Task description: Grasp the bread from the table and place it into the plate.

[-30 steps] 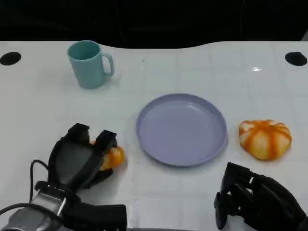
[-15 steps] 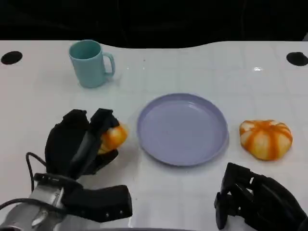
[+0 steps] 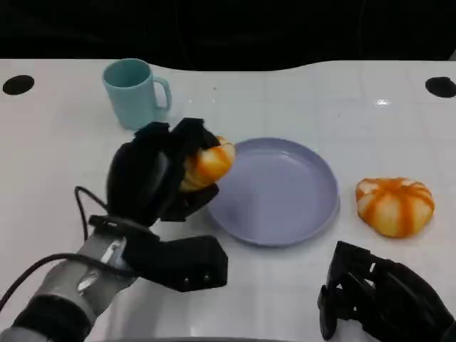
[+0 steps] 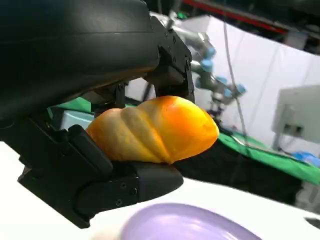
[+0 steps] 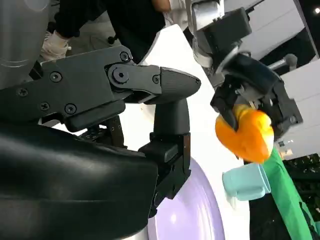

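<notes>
Orange and pale-ridged, the small glossy bread roll [image 3: 206, 164] is what your left hand [image 3: 158, 179] has hold of: the black fingers [image 3: 191, 137] wrap over its top and another black finger sits beneath it, so the roll is clamped and lifted off the white counter [image 3: 64, 164]. In the left wrist view you can see that same roll [image 4: 155, 130] pinched between fingers above and below, with a curve of the lavender round plastic plate [image 4: 185, 225] under it. From the head view the roll hangs at the plate's [image 3: 274, 191] ten o'clock edge, just over the rim; you cannot tell whether it is fully above the plate's inside.

Your right hand [image 3: 377, 299] rests low at the plate's five o'clock, well apart from it, fingers curled in and nothing visible in them. The right wrist view shows its black fingers [image 5: 150, 85] reaching out with nothing between them, and beyond them the left hand [image 5: 250, 87] carrying the roll [image 5: 246, 131].

A second, larger orange-and-white striped bun [image 3: 394, 205] lies on the counter at the plate's three o'clock, near the rim but apart from it. A teal ceramic mug [image 3: 134, 92] stands upright at the plate's ten o'clock, beyond the left hand, handle towards the plate.
</notes>
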### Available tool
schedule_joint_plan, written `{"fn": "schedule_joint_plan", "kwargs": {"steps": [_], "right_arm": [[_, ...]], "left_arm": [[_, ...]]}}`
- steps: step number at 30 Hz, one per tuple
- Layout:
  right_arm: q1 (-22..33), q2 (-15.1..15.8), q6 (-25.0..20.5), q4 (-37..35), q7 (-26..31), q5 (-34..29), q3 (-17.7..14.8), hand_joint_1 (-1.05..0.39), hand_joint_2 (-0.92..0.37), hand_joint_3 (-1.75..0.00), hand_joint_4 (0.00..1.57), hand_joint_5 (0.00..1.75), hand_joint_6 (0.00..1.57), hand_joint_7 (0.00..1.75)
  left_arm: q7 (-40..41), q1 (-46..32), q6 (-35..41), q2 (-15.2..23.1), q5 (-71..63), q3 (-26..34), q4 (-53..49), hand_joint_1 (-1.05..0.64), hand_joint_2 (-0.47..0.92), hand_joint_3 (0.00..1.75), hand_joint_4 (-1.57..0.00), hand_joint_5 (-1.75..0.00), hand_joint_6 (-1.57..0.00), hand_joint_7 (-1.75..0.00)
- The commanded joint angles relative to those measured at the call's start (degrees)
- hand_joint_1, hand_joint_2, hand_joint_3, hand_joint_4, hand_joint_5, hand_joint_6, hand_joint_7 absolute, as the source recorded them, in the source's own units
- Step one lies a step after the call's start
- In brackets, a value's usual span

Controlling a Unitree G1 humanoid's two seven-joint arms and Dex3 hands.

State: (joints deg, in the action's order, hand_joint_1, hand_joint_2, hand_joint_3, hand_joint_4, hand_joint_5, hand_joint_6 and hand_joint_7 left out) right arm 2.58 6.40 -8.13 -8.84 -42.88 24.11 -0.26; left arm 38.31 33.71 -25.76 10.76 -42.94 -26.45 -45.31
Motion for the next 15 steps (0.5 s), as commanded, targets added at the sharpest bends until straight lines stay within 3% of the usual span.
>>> {"fn": "schedule_joint_plan", "kwargs": {"steps": [1,15], "right_arm": [[-0.25,0.53,0.40,-0.60,0.34,-0.28,-0.25,-0.52,-0.92,-0.43,0.59,1.75,0.41,1.64],[-0.50,-0.21,0.67,-0.27,0.50,-0.41,0.56,-0.54,-0.92,-0.43,0.60,1.75,0.41,1.67]], "left_arm": [[-4.49,5.29,-3.55,-1.35,1.35,-0.84,-4.64,-0.27,0.41,1.22,-0.92,-1.75,-0.72,-1.67],[-11.38,14.21,-3.94,-6.30,0.79,-3.21,-16.27,-0.28,0.41,1.15,-0.93,-1.75,-0.68,-1.75]]}}
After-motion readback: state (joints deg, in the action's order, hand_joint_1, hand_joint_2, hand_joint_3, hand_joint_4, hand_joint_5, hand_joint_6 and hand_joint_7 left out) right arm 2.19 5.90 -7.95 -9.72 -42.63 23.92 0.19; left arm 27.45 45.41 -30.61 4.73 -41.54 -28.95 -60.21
